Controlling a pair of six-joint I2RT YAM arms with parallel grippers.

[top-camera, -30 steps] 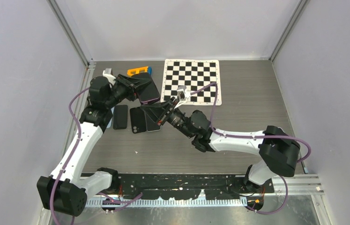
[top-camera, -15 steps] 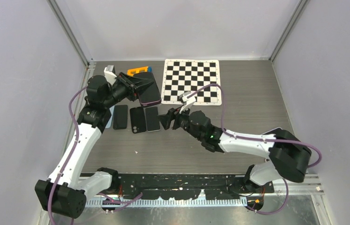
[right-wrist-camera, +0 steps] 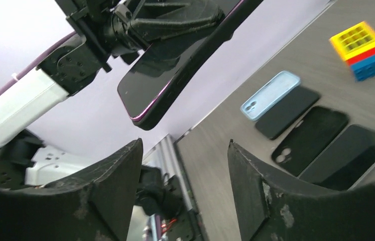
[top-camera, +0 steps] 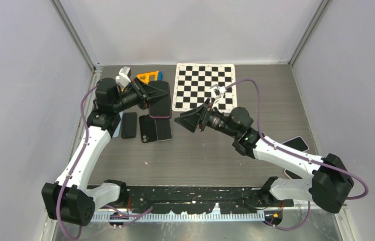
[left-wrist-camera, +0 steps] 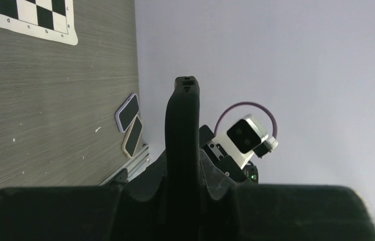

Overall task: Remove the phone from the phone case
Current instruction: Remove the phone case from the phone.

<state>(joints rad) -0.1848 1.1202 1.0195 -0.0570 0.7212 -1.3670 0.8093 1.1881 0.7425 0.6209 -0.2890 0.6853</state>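
Purple-rimmed phone [top-camera: 161,107] sits clamped in left pincer [top-camera: 156,95], apart from gaping right pincer [top-camera: 182,121].

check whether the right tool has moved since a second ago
Yes. The right tool has pulled back rightward, off the row of phones, to just near of the checkerboard.

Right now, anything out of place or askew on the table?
Two pale-rimmed dark phones lie askew at the grey wood-grain table's near right corner, one almost on the aluminium rail, far from the neat row of black phones at the left.
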